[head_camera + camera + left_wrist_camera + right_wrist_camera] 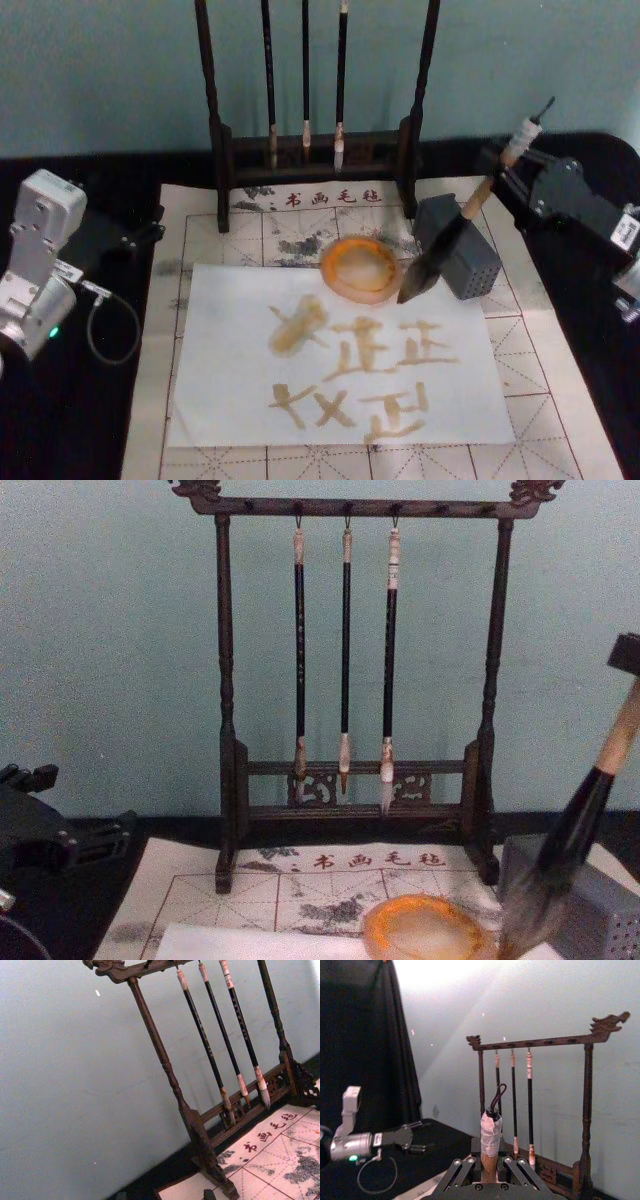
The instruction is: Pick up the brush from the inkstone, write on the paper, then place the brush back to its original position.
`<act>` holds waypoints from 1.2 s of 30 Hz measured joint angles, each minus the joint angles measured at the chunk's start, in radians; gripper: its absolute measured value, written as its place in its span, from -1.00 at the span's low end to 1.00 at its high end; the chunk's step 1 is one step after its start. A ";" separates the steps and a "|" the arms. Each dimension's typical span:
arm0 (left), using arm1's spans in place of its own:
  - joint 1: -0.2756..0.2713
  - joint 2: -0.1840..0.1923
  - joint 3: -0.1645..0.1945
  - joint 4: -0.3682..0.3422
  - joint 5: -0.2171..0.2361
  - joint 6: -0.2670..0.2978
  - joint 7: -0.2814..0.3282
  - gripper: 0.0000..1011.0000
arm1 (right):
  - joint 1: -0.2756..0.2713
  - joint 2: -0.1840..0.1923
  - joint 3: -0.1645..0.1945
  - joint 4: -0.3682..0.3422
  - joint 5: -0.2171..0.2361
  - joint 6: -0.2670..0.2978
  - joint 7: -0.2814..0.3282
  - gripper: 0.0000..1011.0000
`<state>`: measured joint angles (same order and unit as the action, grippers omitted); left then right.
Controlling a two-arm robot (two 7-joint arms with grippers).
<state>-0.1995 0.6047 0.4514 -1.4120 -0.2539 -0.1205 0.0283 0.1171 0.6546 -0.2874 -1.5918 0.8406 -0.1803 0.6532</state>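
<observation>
My right gripper [508, 160] is shut on the upper handle of the brush [470, 210], which slants down to the left. Its dark collar and bushy tip [415, 280] hang between the inkstone [360, 265] and a grey block, by the paper's far right corner. I cannot tell whether the tip touches anything. In the right wrist view the taped handle end [490, 1135] stands up between my fingers [456, 1164]. The chest view shows the brush [572, 835] just right of the inkstone [425, 930]. The white paper [230, 400] bears several amber brush strokes. My left gripper [135, 232] stays parked at the far left.
A dark wooden rack [222, 140] with three slim hanging brushes [345, 650] stands behind the inkstone. The perforated grey block [465, 255] sits right of the inkstone. A beige mat [560, 390] with red grid lines lies under the paper. A cable loop [110, 330] lies at the left.
</observation>
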 joint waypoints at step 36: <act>0.000 0.000 0.000 0.000 0.000 0.000 0.000 0.98 | -0.193 0.033 0.084 -0.097 -0.156 -0.158 0.103 -0.63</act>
<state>-0.1995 0.6047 0.4514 -1.4119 -0.2539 -0.1205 0.0283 -0.0757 0.6880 -0.2033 -1.6884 0.6843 -0.3387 0.7560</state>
